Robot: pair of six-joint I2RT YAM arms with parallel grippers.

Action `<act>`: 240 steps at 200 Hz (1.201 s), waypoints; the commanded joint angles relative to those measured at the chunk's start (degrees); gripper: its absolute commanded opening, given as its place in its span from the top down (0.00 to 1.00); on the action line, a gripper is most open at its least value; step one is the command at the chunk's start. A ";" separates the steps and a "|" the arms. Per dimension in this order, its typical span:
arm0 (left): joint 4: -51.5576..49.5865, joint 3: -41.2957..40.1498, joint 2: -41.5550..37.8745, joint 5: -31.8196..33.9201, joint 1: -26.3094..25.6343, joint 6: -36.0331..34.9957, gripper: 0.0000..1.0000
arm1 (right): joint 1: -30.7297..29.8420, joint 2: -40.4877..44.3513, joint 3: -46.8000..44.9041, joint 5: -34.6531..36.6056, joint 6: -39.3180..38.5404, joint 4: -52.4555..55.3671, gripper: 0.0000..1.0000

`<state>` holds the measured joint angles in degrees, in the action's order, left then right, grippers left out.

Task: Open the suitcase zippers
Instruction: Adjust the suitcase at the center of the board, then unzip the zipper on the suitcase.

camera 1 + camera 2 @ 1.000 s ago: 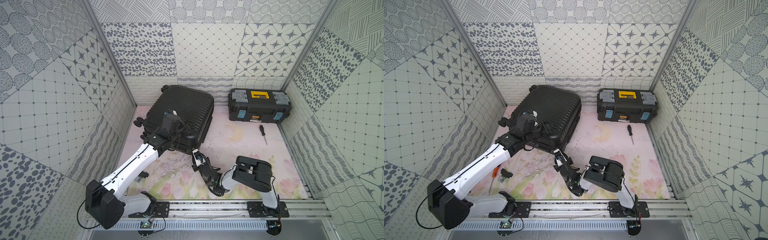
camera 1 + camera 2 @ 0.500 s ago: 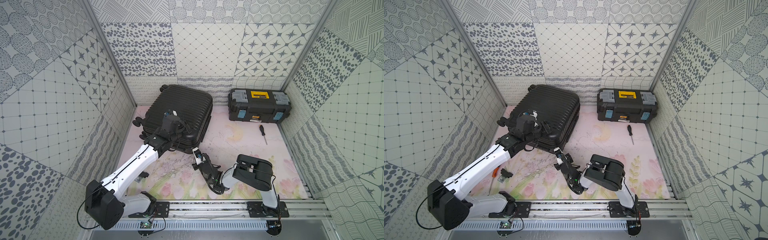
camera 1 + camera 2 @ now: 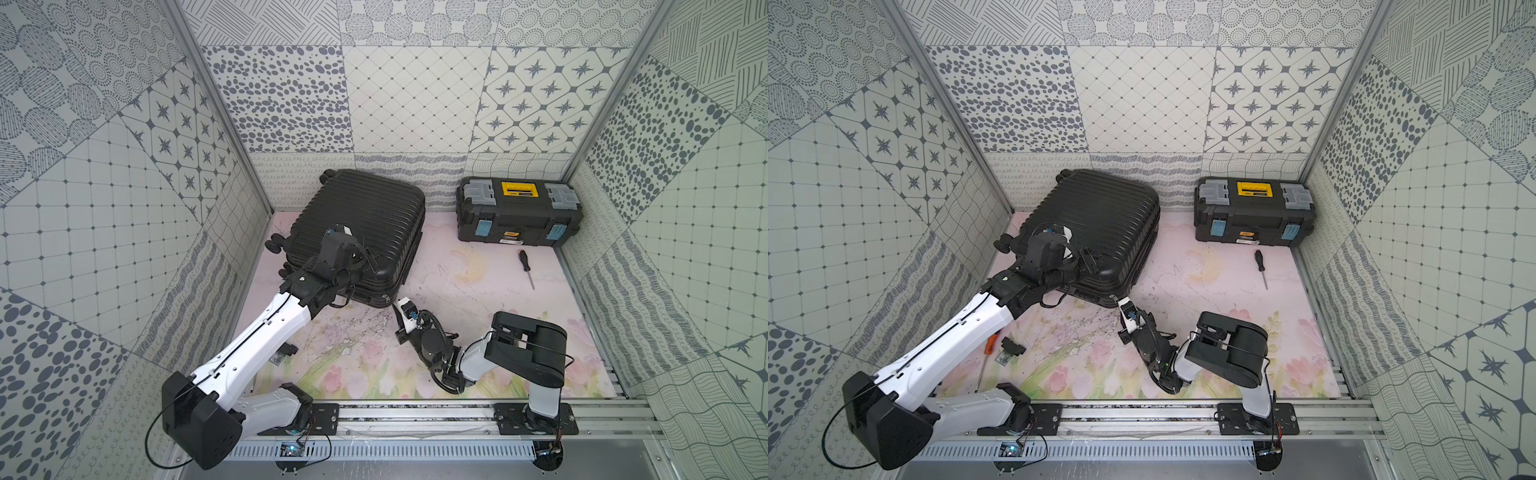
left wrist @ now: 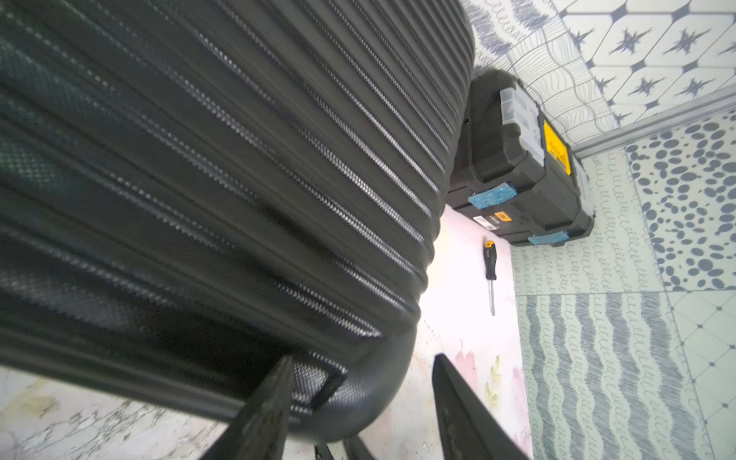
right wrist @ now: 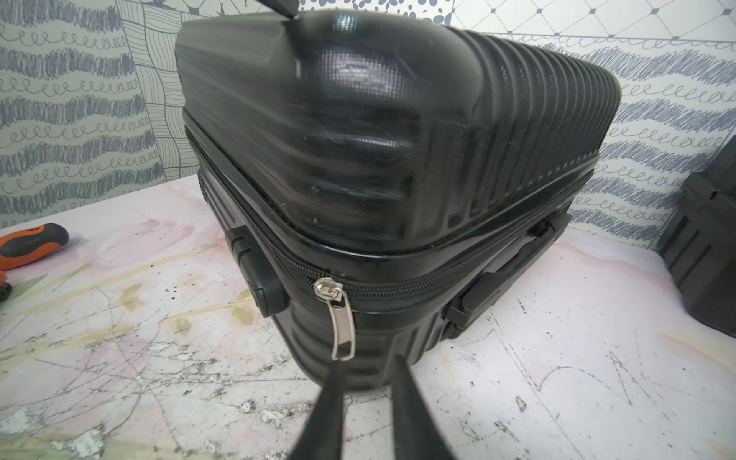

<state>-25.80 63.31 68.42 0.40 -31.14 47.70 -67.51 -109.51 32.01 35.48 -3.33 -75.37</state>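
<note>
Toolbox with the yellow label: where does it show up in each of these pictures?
Top view: toolbox against the back wall, right of the suitcase.
Top view: same place.
Left wrist: past the suitcase's ribbed shell, yellow label showing.
Right wrist: only a black corner shows, beyond the suitcase.
Shared landmark: the suitcase.

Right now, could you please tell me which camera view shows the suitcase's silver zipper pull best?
The right wrist view: the zipper pull hangs close up and sharp at the suitcase corner. Both top views show only a tiny speck there; the left wrist view misses it.
</note>
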 commanded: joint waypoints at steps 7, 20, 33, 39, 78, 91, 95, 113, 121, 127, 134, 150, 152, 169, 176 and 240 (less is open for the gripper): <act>-19.38 0.91 -0.04 -1.46 0.04 -1.54 0.44 | -0.78 -2.90 3.51 0.30 -0.21 -4.62 0.50; -19.50 1.39 0.04 -1.37 0.04 -1.77 0.43 | -0.79 -4.42 5.76 0.81 -1.08 -4.55 0.46; -19.55 1.81 -0.05 -1.29 0.09 -1.84 0.43 | -0.72 -5.79 7.90 1.94 -2.20 -4.13 0.44; -19.63 1.98 -0.09 -1.33 0.02 -1.90 0.43 | -0.62 -6.42 8.68 2.57 -2.61 -3.72 0.44; -19.97 3.09 -0.22 -1.72 0.03 -1.82 0.43 | 0.97 -9.15 11.76 4.86 -2.81 -1.60 0.48; -19.99 3.46 -0.40 -1.78 0.07 -1.82 0.43 | 0.97 -9.55 12.19 5.80 -2.84 -0.93 0.48; -20.07 3.59 -0.42 -1.79 0.10 -1.82 0.43 | 0.97 -9.70 12.20 5.80 -2.81 -0.78 0.48; -20.33 4.18 -0.70 -1.81 0.05 -1.81 0.43 | 0.63 -10.34 12.38 6.76 -2.88 -0.44 0.46; -20.38 4.41 -0.82 -1.74 0.02 -1.77 0.43 | 0.54 -10.64 12.36 6.74 -2.67 -0.54 0.45; -20.42 4.58 -0.91 -1.72 0.07 -1.77 0.43 | 0.45 -10.80 12.38 6.92 -2.62 -0.44 0.45; -20.45 4.65 -0.99 -1.72 0.04 -1.78 0.43 | 0.31 -11.06 12.38 7.01 -2.56 -0.44 0.44; -20.57 5.00 -1.02 -1.72 0.02 -1.59 0.43 | 0.27 -11.64 12.55 7.71 -2.56 -0.31 0.43; -20.59 5.03 -1.08 -1.72 0.02 -1.63 0.43 | 0.27 -11.67 12.55 7.83 -2.56 -0.30 0.43; -20.59 5.23 -1.03 -1.99 0.02 -1.30 0.43 | 0.27 -11.95 12.87 9.06 -3.03 0.08 0.44; -20.52 5.25 -1.08 -1.98 0.02 -1.17 0.43 | 0.31 -12.03 12.99 9.71 -3.16 0.39 0.44; -20.78 5.33 -1.69 -1.81 0.10 -0.94 0.43 | 1.67 -12.76 14.37 10.05 -2.22 2.83 0.56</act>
<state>-45.04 67.79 67.53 -1.13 -31.14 47.37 -67.92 -119.81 45.21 44.51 -6.42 -76.18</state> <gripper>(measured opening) 0.571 0.464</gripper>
